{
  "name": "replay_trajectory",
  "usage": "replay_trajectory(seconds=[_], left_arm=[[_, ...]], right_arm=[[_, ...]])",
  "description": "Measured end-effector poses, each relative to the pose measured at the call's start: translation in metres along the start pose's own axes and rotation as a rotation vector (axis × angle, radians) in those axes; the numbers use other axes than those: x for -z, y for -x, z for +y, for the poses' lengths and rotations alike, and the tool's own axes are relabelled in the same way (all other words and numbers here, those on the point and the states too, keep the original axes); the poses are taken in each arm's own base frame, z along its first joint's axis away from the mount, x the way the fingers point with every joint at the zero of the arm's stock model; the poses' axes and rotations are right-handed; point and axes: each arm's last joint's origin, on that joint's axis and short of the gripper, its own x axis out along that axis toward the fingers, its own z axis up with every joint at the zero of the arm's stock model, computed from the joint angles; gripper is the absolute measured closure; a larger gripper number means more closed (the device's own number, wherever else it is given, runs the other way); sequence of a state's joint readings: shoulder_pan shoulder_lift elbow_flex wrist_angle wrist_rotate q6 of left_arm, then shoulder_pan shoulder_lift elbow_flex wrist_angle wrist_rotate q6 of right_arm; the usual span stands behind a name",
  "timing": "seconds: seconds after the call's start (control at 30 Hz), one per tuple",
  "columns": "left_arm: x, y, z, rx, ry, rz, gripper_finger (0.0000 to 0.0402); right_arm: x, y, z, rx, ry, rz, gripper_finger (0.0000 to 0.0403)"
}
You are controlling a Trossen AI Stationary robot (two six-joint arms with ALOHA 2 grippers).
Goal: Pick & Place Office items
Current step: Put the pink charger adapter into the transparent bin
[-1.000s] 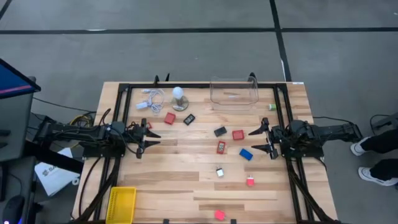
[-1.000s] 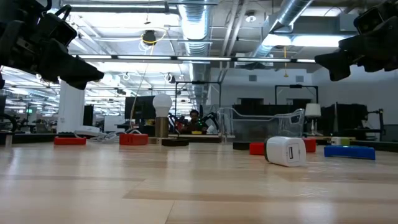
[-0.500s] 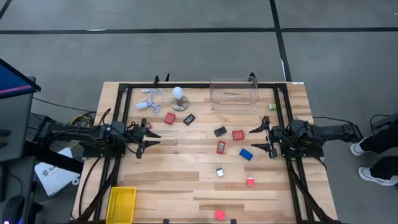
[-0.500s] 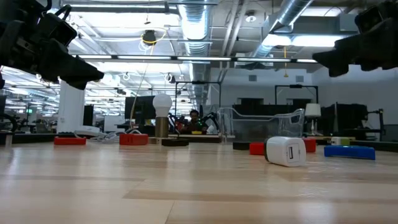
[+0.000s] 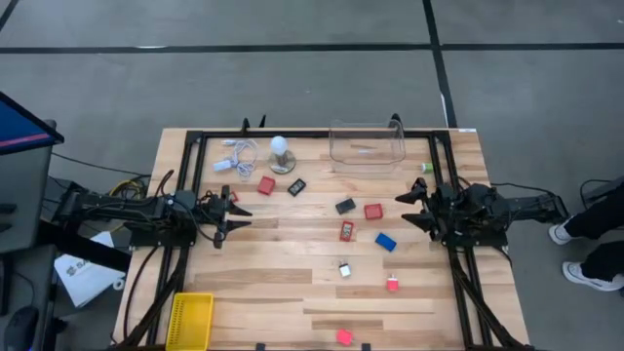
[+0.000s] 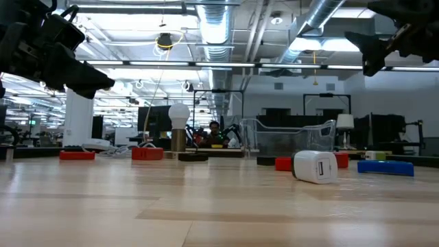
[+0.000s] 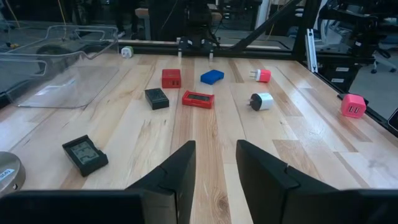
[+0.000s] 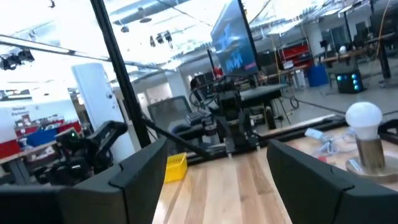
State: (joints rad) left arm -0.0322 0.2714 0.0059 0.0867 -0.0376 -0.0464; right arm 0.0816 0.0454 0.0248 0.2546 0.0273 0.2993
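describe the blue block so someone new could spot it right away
Start at the clear plastic bin at the far edge of the wooden table. Come toward the table's middle, past the square red block in front of the bin. Just beyond it, nearer the right gripper, lies the small flat blue block, the only blue piece among red and black ones.

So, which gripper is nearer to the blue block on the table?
The right one. The right gripper hangs just beside the blue block, towards the table's right edge. The left gripper waits far off on the table's left side, with several other blocks between.
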Motion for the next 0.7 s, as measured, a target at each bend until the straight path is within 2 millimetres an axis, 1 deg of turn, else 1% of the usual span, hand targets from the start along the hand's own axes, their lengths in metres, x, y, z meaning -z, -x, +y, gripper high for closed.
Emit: replay_trajectory(seconds=[0.17,0.23,0.3,0.4,0.53,0.63,0.7], left_arm=[[-0.011,0.0,0.0,0.002,-0.035,-0.116,0.0288],[-0.018,0.001,-0.001,0.007,-0.01,-0.186,0.0288],[-0.025,0.002,-0.002,0.049,0.04,-0.258,0.0288],[-0.035,0.003,-0.006,0.195,0.045,-0.348,0.0288],[-0.042,0.006,-0.016,0.499,-0.034,-0.42,0.0288],[-0.044,0.005,-0.022,0.624,-0.061,-0.442,0.0288],[-0.042,0.002,-0.029,0.682,-0.082,-0.427,0.0288]], right_arm=[[-0.001,0.0,0.0,0.002,-0.015,-0.009,0.0134],[0.001,0.0,0.001,-0.013,-0.009,0.007,0.0134],[0.002,0.0,0.002,-0.036,0.006,0.025,0.0134],[0.003,0.0,0.006,-0.103,0.032,0.04,0.0134],[0.005,0.001,0.011,-0.184,0.025,0.021,0.0134],[0.004,0.002,0.017,-0.243,0.008,0.017,0.0134],[0.006,0.002,0.022,-0.294,-0.003,0.035,0.0134]])
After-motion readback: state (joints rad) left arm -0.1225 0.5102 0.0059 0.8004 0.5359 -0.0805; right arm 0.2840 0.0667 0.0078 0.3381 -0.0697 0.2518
